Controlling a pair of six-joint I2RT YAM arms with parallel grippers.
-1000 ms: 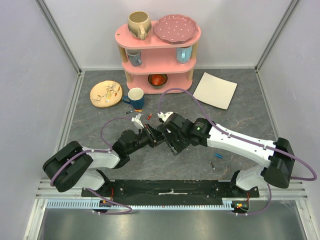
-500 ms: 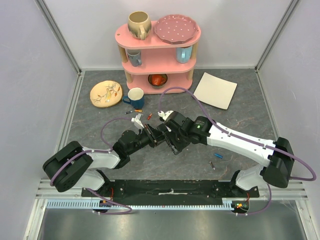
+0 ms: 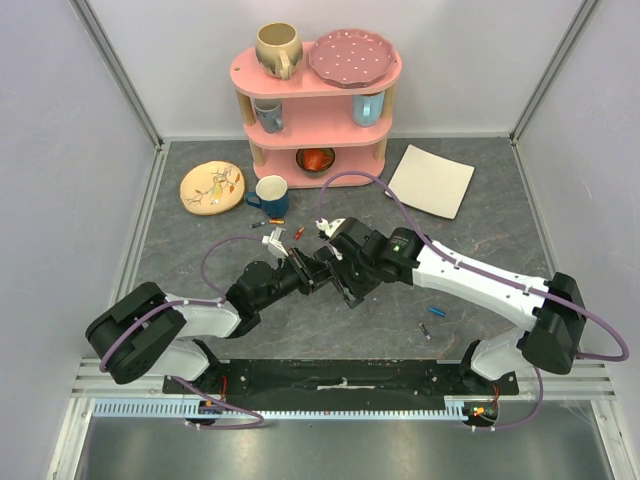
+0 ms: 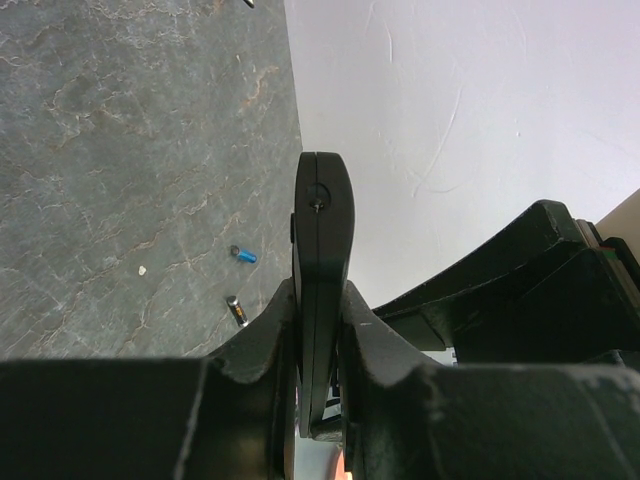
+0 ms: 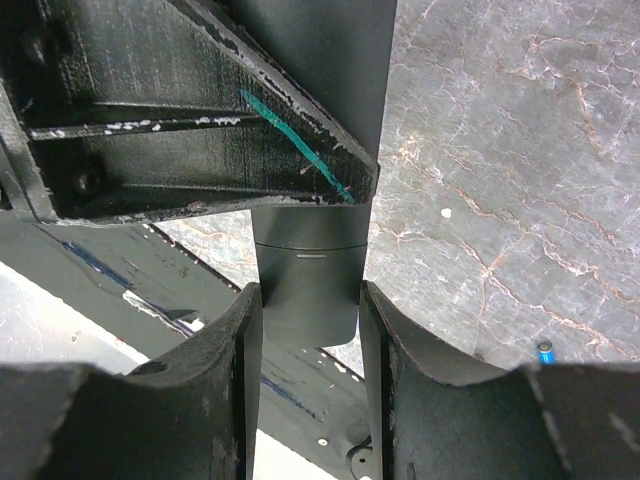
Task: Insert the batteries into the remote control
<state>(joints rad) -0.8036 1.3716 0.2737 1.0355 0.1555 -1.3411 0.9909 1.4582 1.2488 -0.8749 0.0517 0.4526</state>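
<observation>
Right gripper (image 5: 308,335) has edged rearward, fingers clamped on the remote control (image 4: 322,250); left gripper (image 4: 318,345) clamps it too (batteries (image 3: 437,311) remain unloaded on surface (image 3: 480,235)).

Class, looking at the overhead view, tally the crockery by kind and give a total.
Mugs: 4
Plates: 3
Bowls: 1
Total: 8
</observation>
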